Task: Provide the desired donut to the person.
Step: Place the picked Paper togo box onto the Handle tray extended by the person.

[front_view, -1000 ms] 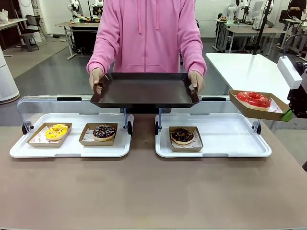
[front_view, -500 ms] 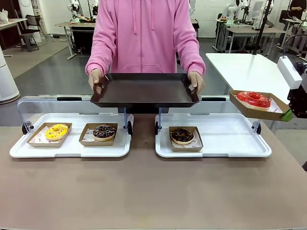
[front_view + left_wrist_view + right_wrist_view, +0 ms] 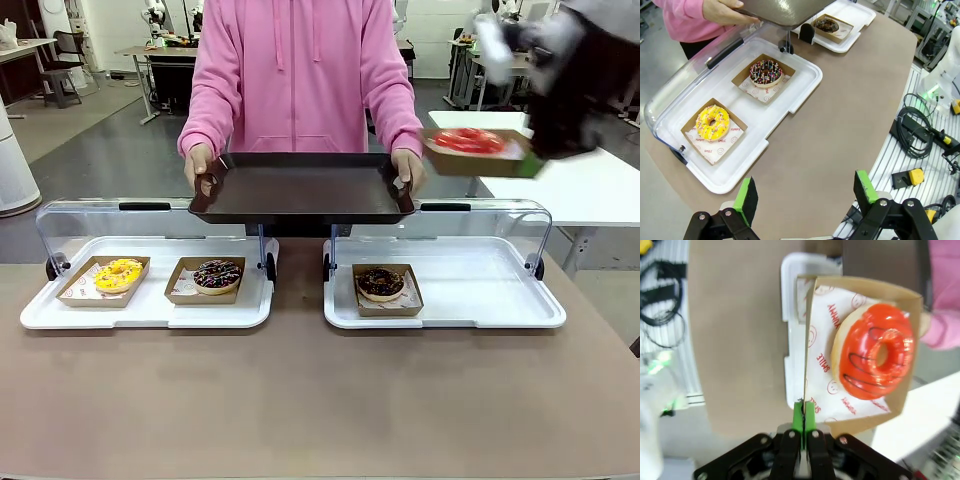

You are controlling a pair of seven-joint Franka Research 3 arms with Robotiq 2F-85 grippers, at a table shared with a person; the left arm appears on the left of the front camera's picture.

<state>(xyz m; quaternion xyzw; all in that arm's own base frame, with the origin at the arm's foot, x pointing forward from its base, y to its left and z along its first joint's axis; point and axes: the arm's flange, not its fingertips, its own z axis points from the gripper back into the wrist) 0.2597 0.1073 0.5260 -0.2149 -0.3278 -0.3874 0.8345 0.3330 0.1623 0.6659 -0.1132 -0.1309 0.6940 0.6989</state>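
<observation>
Brown table (image 3: 300, 400), left white tray (image 3: 150, 322), right white tray (image 3: 480, 290)

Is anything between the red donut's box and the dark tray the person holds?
Nothing visible blocks it. The right gripper holds the box with the red donut in the air beside the dark tray, whose bed is bare. Only the person's hand on that end is close to the path.

Red donut (image 3: 875, 352), dark squiggle, brown box (image 3: 865, 286); yellow sprinkled donut (image 3: 712, 122); person (image 3: 300, 70) in pink.
</observation>
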